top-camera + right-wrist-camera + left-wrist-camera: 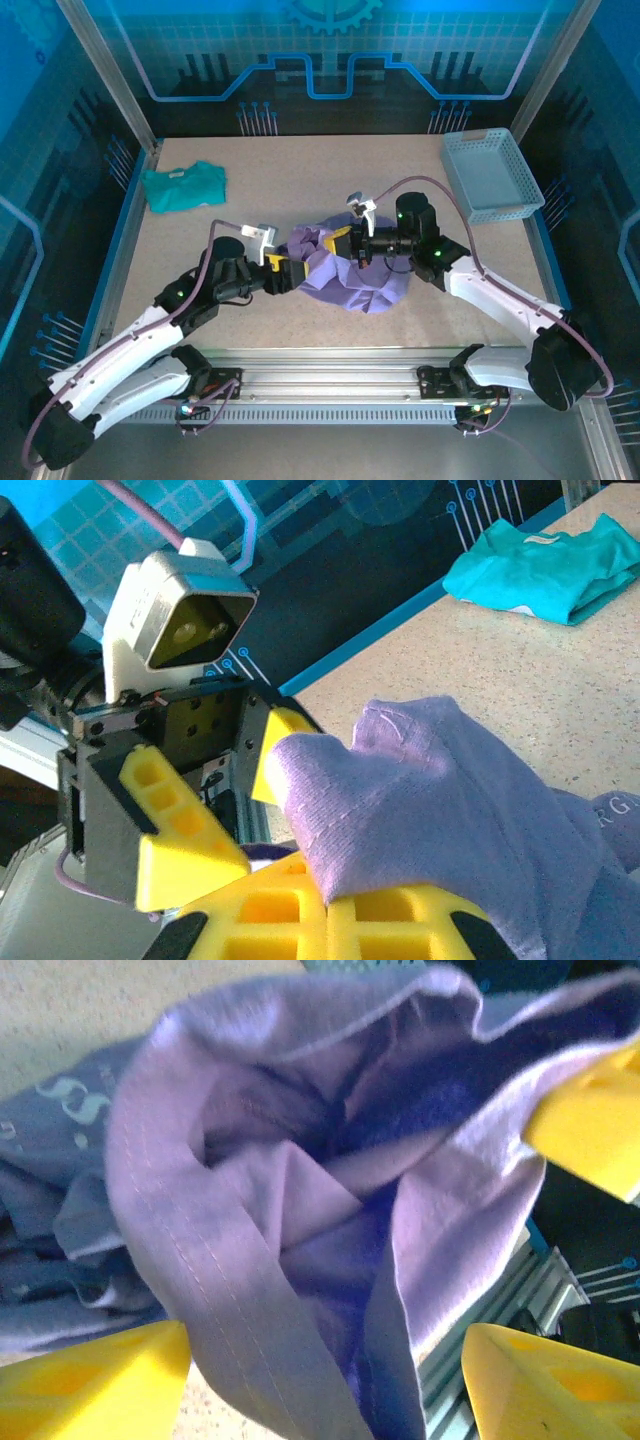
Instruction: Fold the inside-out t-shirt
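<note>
Speckled beige tabletop (pixel 300 170) lay under blue-lit panels (pixel 330 60), the inside-out t-shirt (pixel 355 280) bunched at its middle between both arms. The left gripper (pixel 284 270) had its jaws wide apart, a stitched hem (pixel 200 1260) slack between its fingers (pixel 100 1380), nothing clamped. The right gripper (pixel 338 243) was closed, pinching a lavender fold. A teal shirt (pixel 183 186) sat far left and a blue basket (pixel 492 172) far right, both well clear.
</note>
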You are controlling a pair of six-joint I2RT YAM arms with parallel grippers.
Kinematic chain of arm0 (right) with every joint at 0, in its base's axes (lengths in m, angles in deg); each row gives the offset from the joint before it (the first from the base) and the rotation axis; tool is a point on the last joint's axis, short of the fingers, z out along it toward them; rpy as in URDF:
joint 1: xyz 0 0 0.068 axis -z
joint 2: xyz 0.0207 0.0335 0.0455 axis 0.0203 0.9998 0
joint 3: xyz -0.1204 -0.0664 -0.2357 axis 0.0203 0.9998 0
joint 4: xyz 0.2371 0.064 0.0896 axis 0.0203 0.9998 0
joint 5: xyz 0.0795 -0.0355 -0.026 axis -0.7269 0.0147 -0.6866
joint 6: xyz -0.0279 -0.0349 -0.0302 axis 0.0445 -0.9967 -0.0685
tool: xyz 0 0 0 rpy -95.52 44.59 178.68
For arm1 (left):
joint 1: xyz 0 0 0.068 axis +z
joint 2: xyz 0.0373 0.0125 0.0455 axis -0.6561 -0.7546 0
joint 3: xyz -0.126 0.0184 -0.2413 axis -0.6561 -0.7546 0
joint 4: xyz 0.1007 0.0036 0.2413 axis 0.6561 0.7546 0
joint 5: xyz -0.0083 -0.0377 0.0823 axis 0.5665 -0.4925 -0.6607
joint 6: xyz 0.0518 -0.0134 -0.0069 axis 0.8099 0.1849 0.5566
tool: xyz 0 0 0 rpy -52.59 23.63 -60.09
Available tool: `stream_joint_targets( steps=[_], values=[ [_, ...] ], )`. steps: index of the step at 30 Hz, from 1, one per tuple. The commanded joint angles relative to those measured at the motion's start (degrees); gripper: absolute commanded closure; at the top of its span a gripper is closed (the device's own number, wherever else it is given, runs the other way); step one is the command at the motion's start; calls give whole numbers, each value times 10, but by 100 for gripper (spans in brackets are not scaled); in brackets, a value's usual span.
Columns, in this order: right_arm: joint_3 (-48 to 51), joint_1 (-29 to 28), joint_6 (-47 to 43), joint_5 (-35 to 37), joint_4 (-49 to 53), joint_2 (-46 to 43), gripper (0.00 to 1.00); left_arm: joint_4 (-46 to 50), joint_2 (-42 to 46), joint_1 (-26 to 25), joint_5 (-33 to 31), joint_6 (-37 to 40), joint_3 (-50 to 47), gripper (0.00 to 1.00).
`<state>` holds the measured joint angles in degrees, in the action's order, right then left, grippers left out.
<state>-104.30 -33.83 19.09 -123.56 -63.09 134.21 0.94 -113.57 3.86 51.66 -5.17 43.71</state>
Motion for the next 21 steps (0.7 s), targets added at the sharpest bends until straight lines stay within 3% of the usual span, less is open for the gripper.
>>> stream_joint_targets(
  steps=[1, 11, 17, 21],
  values=[
    [-19, 8, 1, 11, 5, 5, 100, 62, -9, -18, 16, -18, 33, 30],
    [-14, 8, 1, 19, 8, -9, 100, 35, -42, -23, 8, -11, 34, 70],
    [-1, 14, 4, 48, 22, -20, 100, 16, -25, -22, -21, 26, 19, 100],
    [25, 32, 39, 88, 24, -34, 96, -45, 22, -22, -18, 86, -32, 100]
  ],
)
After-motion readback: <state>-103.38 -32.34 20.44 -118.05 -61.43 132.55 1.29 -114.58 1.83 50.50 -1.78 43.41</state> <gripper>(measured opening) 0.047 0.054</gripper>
